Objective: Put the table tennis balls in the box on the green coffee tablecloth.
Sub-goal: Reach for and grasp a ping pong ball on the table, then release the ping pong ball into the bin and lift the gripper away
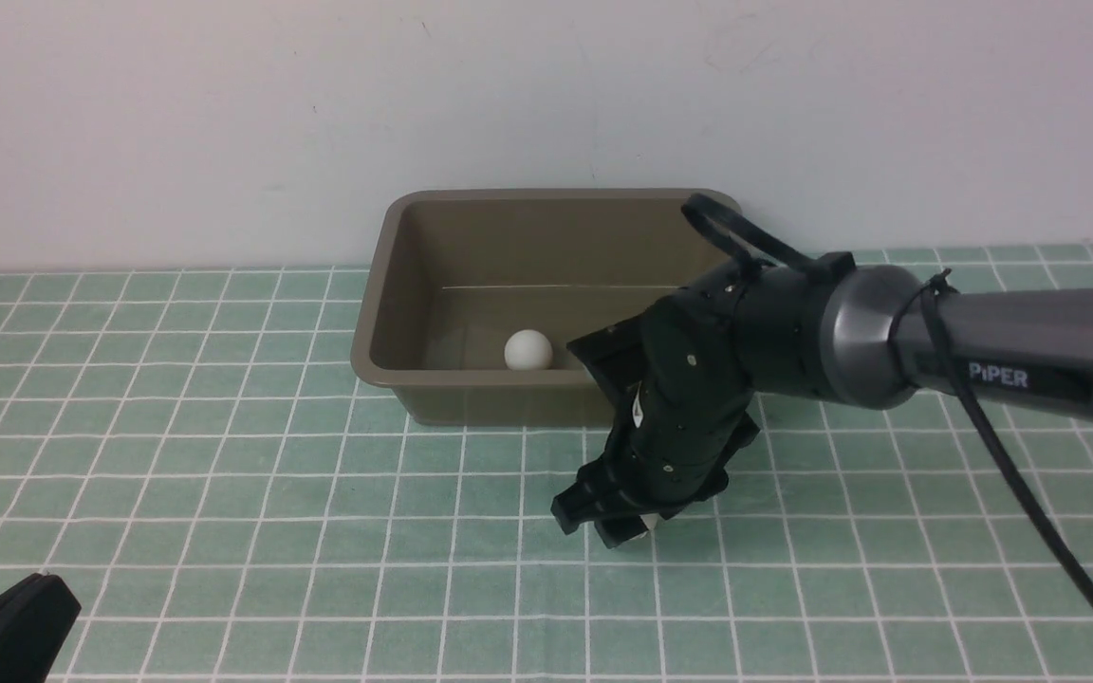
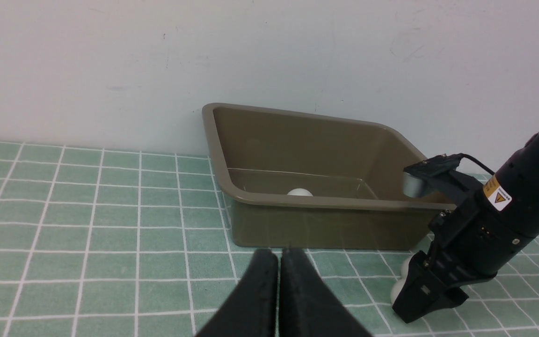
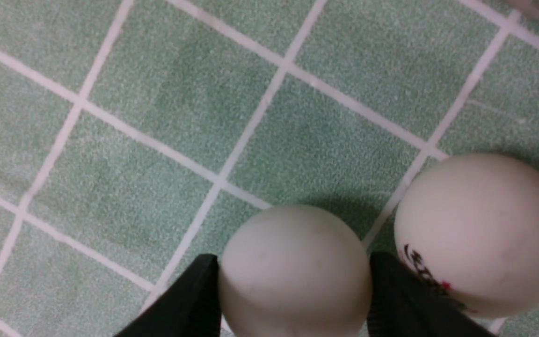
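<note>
box (image 1: 509, 403): smooth plastic, slight sheen
green tablecloth (image 1: 176, 427): matt, finely textured cloth
plain ball (image 3: 293, 271): matt, smooth, white

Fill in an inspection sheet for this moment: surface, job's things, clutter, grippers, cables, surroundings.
Surface: green checked tablecloth, lying flat.
Job's things: brown box by the wall, holding one ball; plain ball and logo ball side by side on the cloth in front of it.
Clutter: nothing seen.
Grippers: right gripper down at the cloth, fingers against both sides of the plain ball; left gripper shut, empty.
Cables: black cable hanging from the right arm, clear of the balls.
Surroundings: white wall, faint scuffs.
</note>
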`<action>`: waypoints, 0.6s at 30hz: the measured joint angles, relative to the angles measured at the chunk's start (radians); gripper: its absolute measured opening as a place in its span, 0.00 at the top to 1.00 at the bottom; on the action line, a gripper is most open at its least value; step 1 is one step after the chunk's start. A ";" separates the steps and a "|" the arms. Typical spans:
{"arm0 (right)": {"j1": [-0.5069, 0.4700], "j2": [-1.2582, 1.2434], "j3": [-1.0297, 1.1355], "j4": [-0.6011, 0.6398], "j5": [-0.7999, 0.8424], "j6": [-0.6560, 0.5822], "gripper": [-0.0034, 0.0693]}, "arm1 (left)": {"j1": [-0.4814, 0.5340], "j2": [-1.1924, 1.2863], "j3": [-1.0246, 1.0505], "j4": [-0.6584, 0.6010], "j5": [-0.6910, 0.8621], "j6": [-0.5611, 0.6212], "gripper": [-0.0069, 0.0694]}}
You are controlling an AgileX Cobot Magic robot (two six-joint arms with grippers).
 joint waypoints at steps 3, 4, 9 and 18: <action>0.000 0.000 -0.001 0.042 0.014 -0.049 0.45 | 0.000 0.000 0.000 0.000 0.000 0.000 0.92; 0.000 -0.002 -0.002 0.071 0.022 -0.075 0.45 | 0.000 0.000 0.000 0.000 0.001 0.001 0.92; 0.000 -0.040 -0.031 0.294 0.125 -0.255 0.45 | 0.000 0.000 0.000 0.000 0.001 0.002 0.92; -0.029 -0.108 -0.322 0.291 0.052 -0.367 0.45 | 0.000 0.000 0.000 0.000 0.002 0.002 0.92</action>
